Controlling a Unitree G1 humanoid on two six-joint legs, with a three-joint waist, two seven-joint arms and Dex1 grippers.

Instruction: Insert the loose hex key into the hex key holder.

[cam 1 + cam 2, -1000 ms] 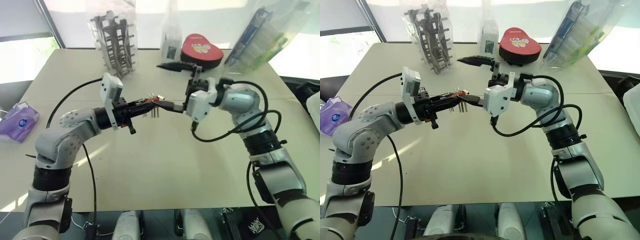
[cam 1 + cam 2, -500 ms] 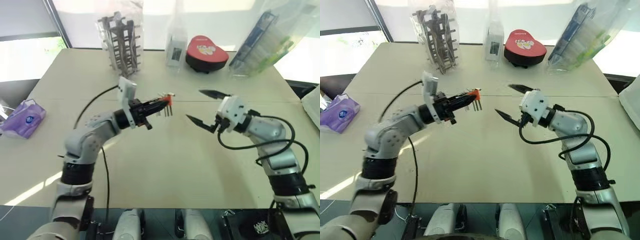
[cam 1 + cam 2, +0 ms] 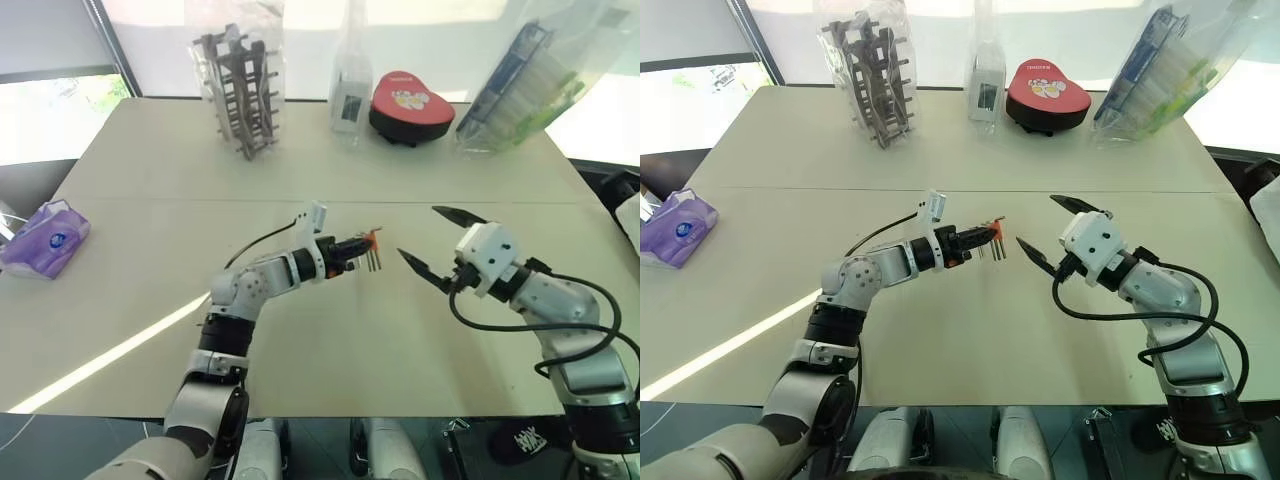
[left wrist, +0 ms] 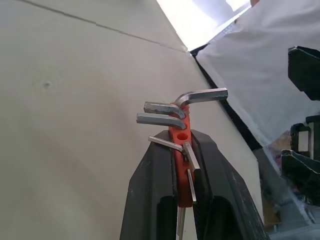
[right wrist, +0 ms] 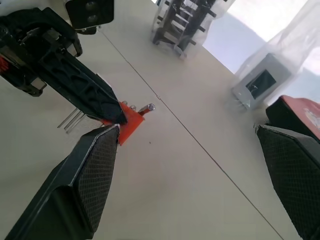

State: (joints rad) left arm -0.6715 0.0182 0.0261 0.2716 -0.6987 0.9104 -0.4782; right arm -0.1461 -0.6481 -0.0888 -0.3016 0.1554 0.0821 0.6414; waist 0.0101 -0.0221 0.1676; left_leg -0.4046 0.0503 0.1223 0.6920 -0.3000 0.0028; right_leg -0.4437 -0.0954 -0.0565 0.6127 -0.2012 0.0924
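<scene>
Orange-red hex key holder [image 4: 180, 150] w/ silver keys; red heart case [image 3: 411, 103]; purple tissue pack [image 3: 42, 238].

The lower part of the hex key holder [image 4: 181, 150] is buried between the left tool [image 4: 186, 165] fingers, so its key count is anyone's guess. The right tool [image 5: 200, 150] runs off the wrist picture's edge, and the heart case is clipped too.

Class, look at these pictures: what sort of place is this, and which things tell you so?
Probably a robot test bench: a plain beige table by bright windows, a bagged grey plastic rack, a red heart-shaped case, a purple tissue pack.
</scene>
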